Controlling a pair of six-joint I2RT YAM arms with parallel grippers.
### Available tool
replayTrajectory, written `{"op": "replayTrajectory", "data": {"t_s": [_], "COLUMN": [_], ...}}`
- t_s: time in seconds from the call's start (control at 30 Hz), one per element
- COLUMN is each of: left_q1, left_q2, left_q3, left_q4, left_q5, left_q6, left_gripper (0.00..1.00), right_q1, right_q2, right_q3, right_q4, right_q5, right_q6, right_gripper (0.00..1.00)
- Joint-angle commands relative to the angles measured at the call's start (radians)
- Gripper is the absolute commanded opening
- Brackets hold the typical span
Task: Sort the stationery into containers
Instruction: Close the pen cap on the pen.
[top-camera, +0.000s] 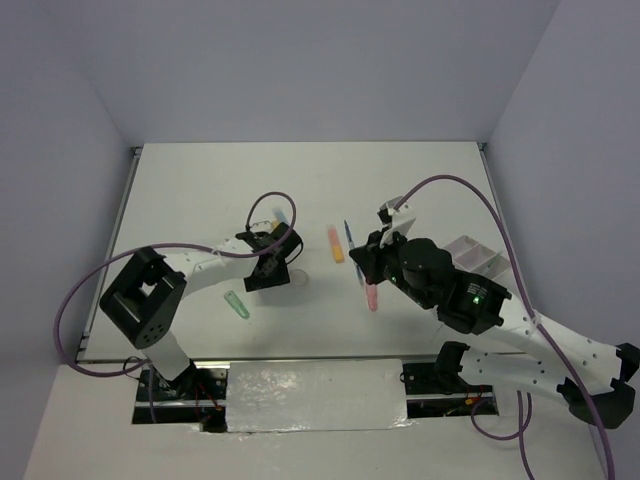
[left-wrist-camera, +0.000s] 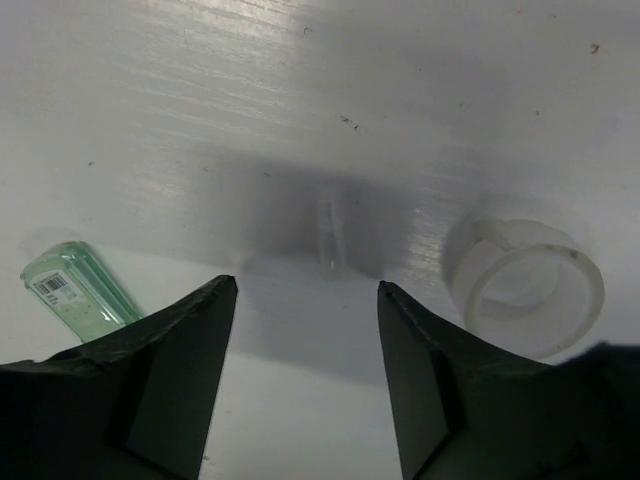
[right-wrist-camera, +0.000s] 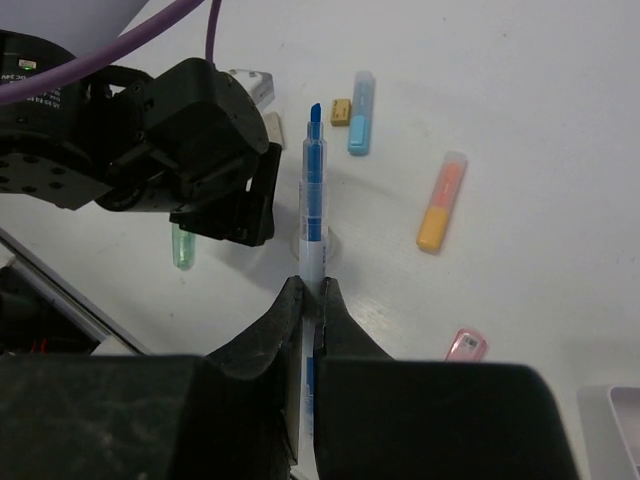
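Note:
My right gripper (right-wrist-camera: 311, 287) is shut on a thin blue-and-white pen (right-wrist-camera: 314, 200), which sticks out ahead over the table; from above the pen (top-camera: 349, 238) shows left of that gripper (top-camera: 362, 262). My left gripper (left-wrist-camera: 307, 290) stands open just over the table with nothing between its fingers. The clear tape ring (left-wrist-camera: 527, 287) lies just right of its right finger, and a green marker (left-wrist-camera: 75, 290) lies to its left. A small clear piece (left-wrist-camera: 329, 238) lies ahead of the jaws. The white divided tray (top-camera: 475, 258) sits at the right, behind my right arm.
On the table lie an orange marker (right-wrist-camera: 441, 201), a blue marker (right-wrist-camera: 360, 128), a tan eraser (right-wrist-camera: 341, 111) and a pink marker (right-wrist-camera: 466, 346). My left gripper (right-wrist-camera: 225, 200) hangs close to the left of the held pen. Purple cables loop over both arms.

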Motion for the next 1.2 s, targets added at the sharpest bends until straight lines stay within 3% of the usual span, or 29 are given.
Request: {"op": "replayTrajectory", "data": {"t_s": [0.0,0.77,1.0,1.1,1.17], "left_q1": [0.008,0.074,0.074,0.074,0.074], "left_q2": [0.007,0.052,0.040,0.049,0.055], "left_q3": [0.018,-0.041,-0.088,-0.093,-0.093], "left_q4": [0.018,0.104,0.148,0.156,0.162], "left_q5": [-0.018,0.039,0.082,0.088,0.097], "left_q6": [-0.032,0.008,0.005,0.008,0.010], "left_gripper": [0.69,0.56,0.40,0.16,0.07], "right_q1": [0.006,0.006,0.006,0.004,0.004], "right_q2": [-0.036,-0.038,-0.032,-0.027,-0.027], "right_q3": [-0.009,-0.029,-0.035,-0.037,-0.038], "right_q4": [0.008,0.034,0.043,0.052,0.057], "right_q5": [-0.016,-0.056,-0.062,-0.073,-0.078], "right_q6": [0.002,0.011,0.013,0.015,0.015], "right_gripper": [0.00,0.00,0.00,0.00,0.00]}}
